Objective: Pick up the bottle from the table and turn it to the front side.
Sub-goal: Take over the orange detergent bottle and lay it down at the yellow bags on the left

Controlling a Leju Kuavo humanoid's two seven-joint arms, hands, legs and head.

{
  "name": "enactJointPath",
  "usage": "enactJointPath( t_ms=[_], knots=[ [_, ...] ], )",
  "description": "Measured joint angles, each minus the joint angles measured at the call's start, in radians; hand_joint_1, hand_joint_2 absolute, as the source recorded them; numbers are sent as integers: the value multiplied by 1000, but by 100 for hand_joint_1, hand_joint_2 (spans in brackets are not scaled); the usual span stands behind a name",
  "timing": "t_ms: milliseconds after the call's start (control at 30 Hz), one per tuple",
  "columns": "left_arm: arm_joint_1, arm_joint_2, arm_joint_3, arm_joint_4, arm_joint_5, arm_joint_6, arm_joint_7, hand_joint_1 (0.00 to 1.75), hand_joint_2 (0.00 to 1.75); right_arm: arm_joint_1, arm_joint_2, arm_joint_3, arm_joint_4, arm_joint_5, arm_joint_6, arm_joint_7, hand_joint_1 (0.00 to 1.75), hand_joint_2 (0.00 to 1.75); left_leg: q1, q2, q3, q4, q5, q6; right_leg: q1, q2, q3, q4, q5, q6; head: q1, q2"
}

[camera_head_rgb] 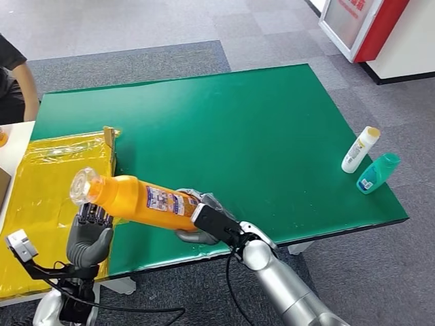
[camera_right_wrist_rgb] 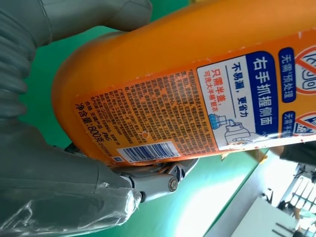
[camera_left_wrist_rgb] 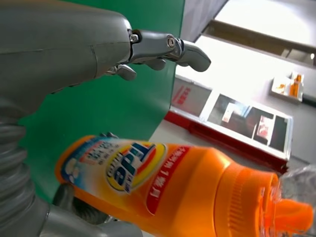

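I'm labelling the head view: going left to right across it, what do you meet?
Yellow bag → left hand → orange bottle → right hand → white bottle → teal bottle.

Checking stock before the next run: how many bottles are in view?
3. The orange bottle is held off the table by the right hand; a white bottle and a teal bottle stand side by side near the table's right edge.

A green table [camera_head_rgb: 246, 129] stands on grey floor [camera_head_rgb: 153, 30]. A white bottle [camera_head_rgb: 360, 149] and a teal bottle [camera_head_rgb: 378, 172] stand side by side near its right edge. A yellow plastic sheet [camera_head_rgb: 38, 193] covers its left end.
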Motion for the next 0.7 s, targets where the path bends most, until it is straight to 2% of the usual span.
enactJointPath(
  t_ms=[200,533,700],
  knots=[
    [-19,34,-59,-16,18,6,10,0,175,-9,22,18,32,-6,-9,-9,175,175,0,0,0,0,0,0,0,0,0,0,0,0,0,0],
    [-23,60,-91,-21,26,7,13,0,175,-13,29,25,45,-9,-10,-11,175,175,0,0,0,0,0,0,0,0,0,0,0,0,0,0],
    [-48,100,-151,-21,54,-17,44,0,175,-25,35,35,72,-5,-15,-21,175,175,0,0,0,0,0,0,0,0,0,0,0,0,0,0]
  ],
)
